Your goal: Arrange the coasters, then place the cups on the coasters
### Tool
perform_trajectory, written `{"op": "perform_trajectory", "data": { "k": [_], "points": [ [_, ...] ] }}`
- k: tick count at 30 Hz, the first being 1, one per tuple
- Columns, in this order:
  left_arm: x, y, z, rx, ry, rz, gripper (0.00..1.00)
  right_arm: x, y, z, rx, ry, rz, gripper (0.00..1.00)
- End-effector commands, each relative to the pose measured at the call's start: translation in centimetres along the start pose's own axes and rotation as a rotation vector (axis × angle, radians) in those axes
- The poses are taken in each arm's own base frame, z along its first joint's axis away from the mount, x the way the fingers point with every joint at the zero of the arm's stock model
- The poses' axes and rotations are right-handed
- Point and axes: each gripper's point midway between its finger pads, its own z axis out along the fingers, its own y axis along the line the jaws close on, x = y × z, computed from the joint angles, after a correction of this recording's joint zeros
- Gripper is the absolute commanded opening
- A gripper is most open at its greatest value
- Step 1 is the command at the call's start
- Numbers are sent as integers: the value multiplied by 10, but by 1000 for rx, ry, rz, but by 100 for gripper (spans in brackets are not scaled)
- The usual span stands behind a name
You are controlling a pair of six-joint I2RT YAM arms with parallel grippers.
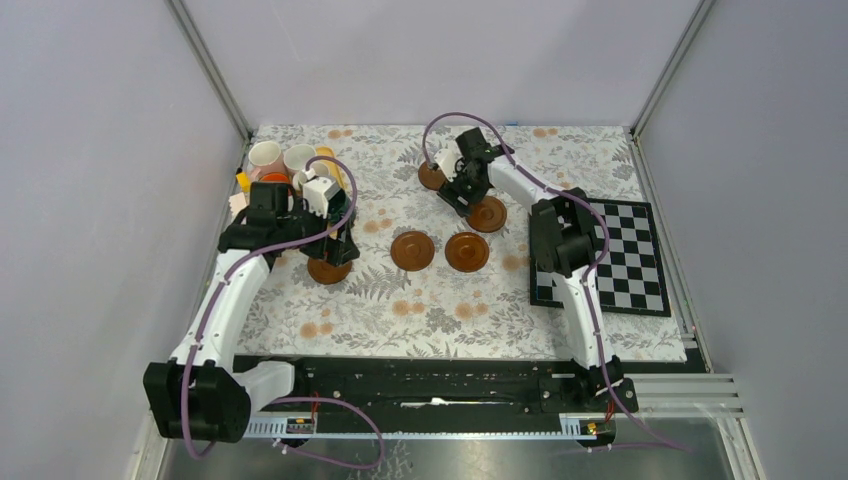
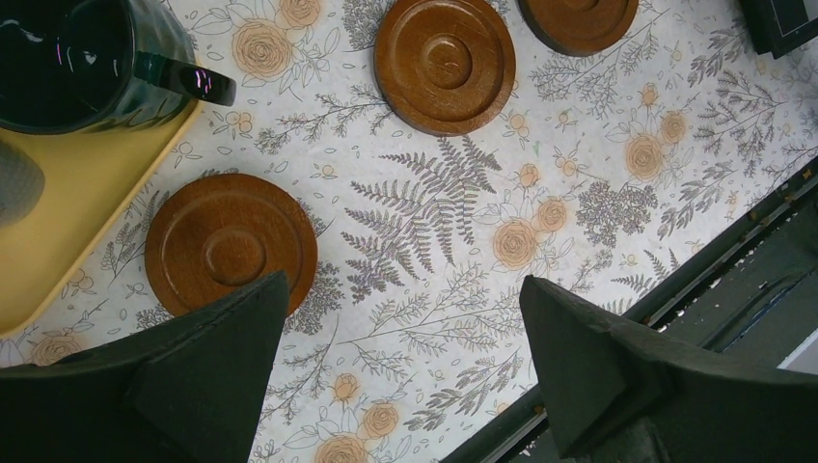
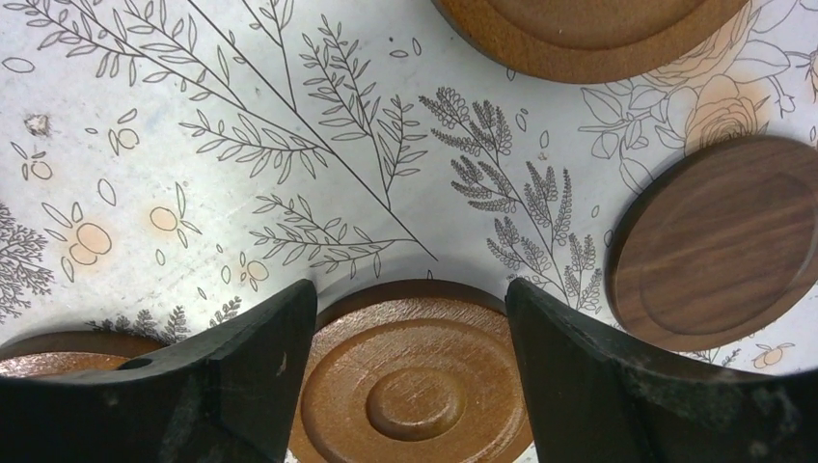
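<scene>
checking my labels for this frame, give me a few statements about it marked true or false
The left gripper is open and empty. True.
A coaster sits between the right gripper's fingers. True.
A cup stands on a coaster. False: the cups are bunched at the far left, off the coasters.
The checkerboard lies beside the left arm. False: it lies beside the right arm.
The dark green mug stands on the yellow tray. True.
</scene>
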Motion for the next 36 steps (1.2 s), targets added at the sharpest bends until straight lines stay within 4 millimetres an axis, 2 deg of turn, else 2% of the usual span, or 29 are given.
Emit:
{"op": "perform_trajectory", "data": {
  "k": [1, 5, 9, 13, 17, 18, 23, 29, 33, 36],
  "points": [
    [-13, -3, -2, 16, -26, 48, 99, -5, -2, -27, 14, -4, 4, 83],
    [-6, 0, 5, -14, 11, 77, 99, -34, -11, -55, 38, -102, 58, 91],
    [7, 10, 17, -79, 72, 107, 99, -62, -16, -88, 25, -201, 138, 95],
    [24, 15, 36, -129, 137, 144, 99, -68, -18, -118, -15, -290, 276, 96],
    [36, 11, 58, -153, 187, 182, 99, -54, -24, -145, -33, -374, 398, 97],
    [38, 7, 64, -151, 192, 191, 99, -51, -27, -158, -18, -399, 412, 97],
    [43, -12, 91, -157, 192, 238, 92, -17, -28, -179, 11, -413, 475, 98],
    [57, -33, 119, -135, 221, 255, 82, 22, -24, -181, 29, -382, 532, 98],
    [67, -38, 136, -147, 243, 245, 79, 37, -18, -177, 40, -354, 529, 98],
    [65, -43, 145, -166, 216, 232, 79, 39, -16, -176, 40, -350, 530, 98]
  ]
}}
